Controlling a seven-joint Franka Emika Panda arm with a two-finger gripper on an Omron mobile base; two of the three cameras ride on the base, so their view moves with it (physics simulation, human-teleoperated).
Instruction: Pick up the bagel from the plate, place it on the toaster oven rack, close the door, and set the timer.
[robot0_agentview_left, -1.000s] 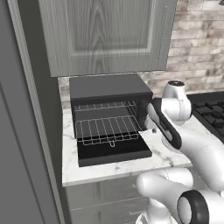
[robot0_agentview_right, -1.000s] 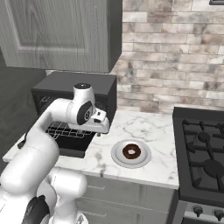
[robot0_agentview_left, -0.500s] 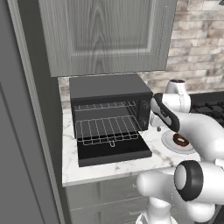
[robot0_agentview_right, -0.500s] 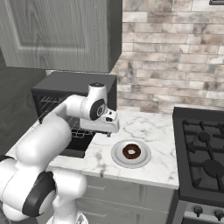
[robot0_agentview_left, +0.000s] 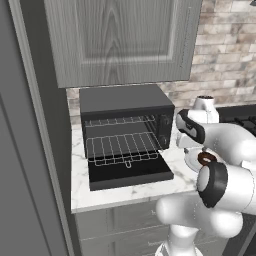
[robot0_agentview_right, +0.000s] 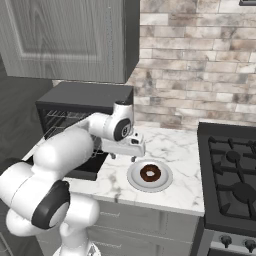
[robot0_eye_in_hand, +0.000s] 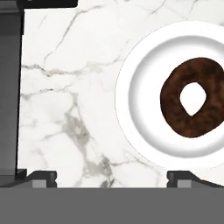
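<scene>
- Bagel (robot0_eye_in_hand: 193, 103) lies flat in the middle of the plate (robot0_eye_in_hand: 140, 83), untouched; the plate sits on the marble counter (robot0_eye_in_hand: 65, 87) just right of the toaster oven (robot0_agentview_left: 127, 127).
- Gripper (robot0_agentview_right: 124, 157) hangs above the counter between oven and plate, near the plate's left rim; its 2 finger tips stand wide apart with nothing between them.
- Step in hand, as I judge it: the approach for the pick, step 1 of 4.
- Next move calls for shifting sideways until the bagel is centred between the tips, then descending and closing across the ring.
- Door (robot0_agentview_left: 131, 173) lies folded down and the toaster oven rack (robot0_agentview_left: 124, 148) is bare.
- Surroundings: grey wall cabinet (robot0_agentview_left: 120, 40) overhead, brick backsplash (robot0_agentview_right: 200, 60), gas stove (robot0_agentview_right: 232, 170) to the right.
</scene>
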